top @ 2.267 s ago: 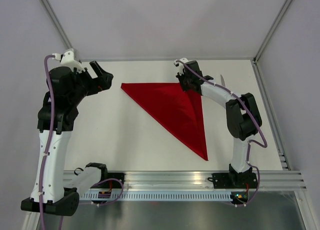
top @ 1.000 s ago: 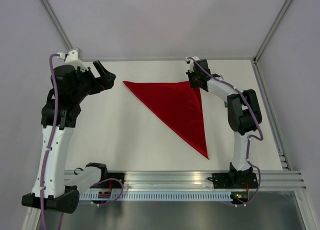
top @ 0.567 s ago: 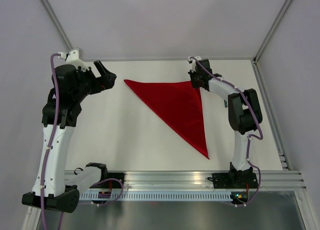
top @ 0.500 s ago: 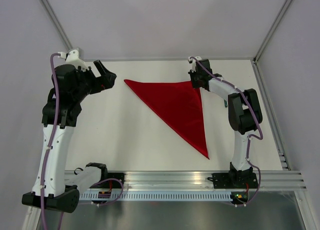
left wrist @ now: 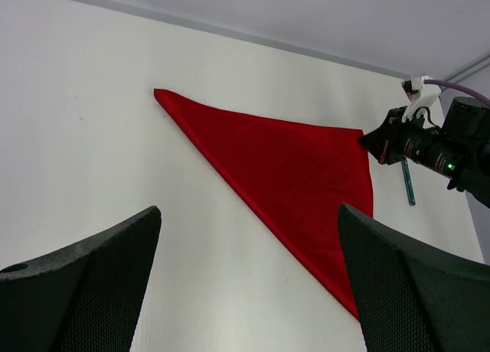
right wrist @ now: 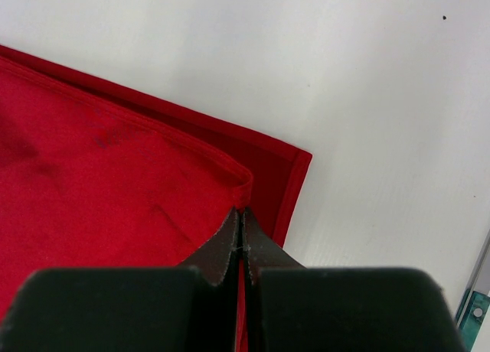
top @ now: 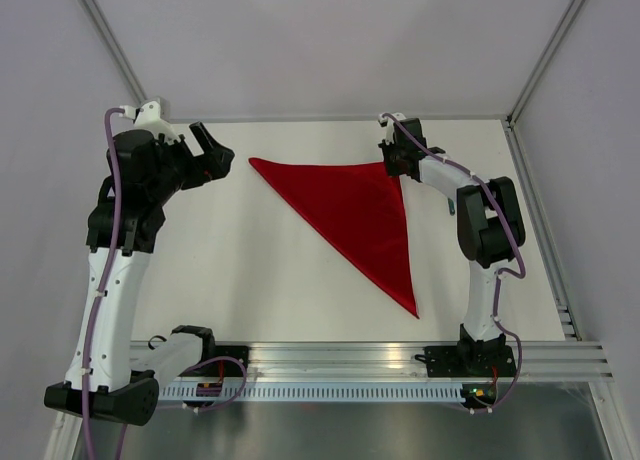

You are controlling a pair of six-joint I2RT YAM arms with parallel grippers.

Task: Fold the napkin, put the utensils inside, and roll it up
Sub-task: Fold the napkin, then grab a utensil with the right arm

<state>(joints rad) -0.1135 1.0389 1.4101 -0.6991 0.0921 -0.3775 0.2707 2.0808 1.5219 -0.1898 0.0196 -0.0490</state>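
Note:
The red napkin [top: 360, 210] lies flat on the white table, folded into a triangle with its long edge running from far left to near right. It also shows in the left wrist view [left wrist: 291, 168]. My right gripper [top: 392, 165] is at the napkin's far right corner and is shut on the top layer's corner [right wrist: 242, 195], just short of the bottom layer's corner [right wrist: 295, 164]. My left gripper [top: 215, 160] is open and empty, held above the table left of the napkin's far left tip [left wrist: 161, 96]. One slim teal utensil [left wrist: 408, 185] lies right of the napkin, mostly hidden by the right arm.
The table's back edge meets the wall [top: 330, 120] just beyond the napkin. A metal rail [top: 350, 360] runs along the near edge. The right arm [top: 480, 220] stretches over the table's right side. White table surface [top: 250, 270] lies left of and in front of the napkin.
My right gripper has carried the top layer's corner farther back and right, and the napkin has flattened into a neat triangle. My left gripper has drifted slightly right.

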